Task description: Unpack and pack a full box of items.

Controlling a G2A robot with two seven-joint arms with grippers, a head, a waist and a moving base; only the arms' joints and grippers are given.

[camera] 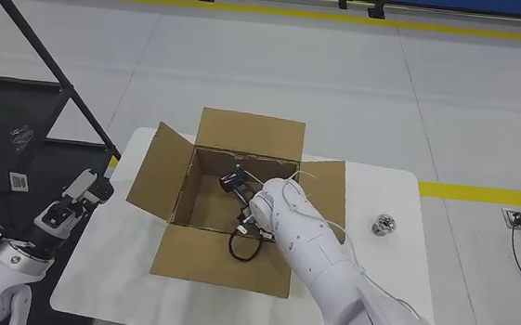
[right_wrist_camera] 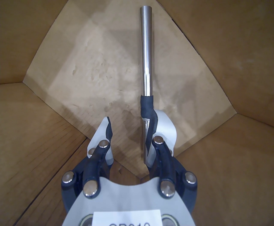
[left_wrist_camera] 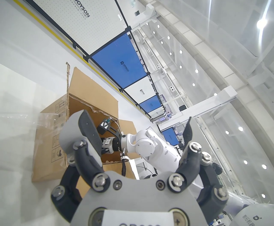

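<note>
Right gripper (camera: 238, 183) sits down inside the open brown cardboard box (camera: 224, 264) on the white table (camera: 379, 294). A small shiny metallic round object (camera: 384, 225) lies well apart on the tabletop.

Left wrist view: left gripper (left_wrist_camera: 137, 119) is spread wide and empty, near the box.

Right wrist view: jaws parted, holding nothing. A polished steel rod (right_wrist_camera: 146, 53) with a black tape band touches one rubber pad (right_wrist_camera: 147, 107) only. That slick round tube looks ready to roll or skate off the matte cardboard if the squeeze lands off-centre.

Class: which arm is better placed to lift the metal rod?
Right: the right hand, open, is inside the cardboard box with the metal rod between its fingers; the left hand is outside.
</note>
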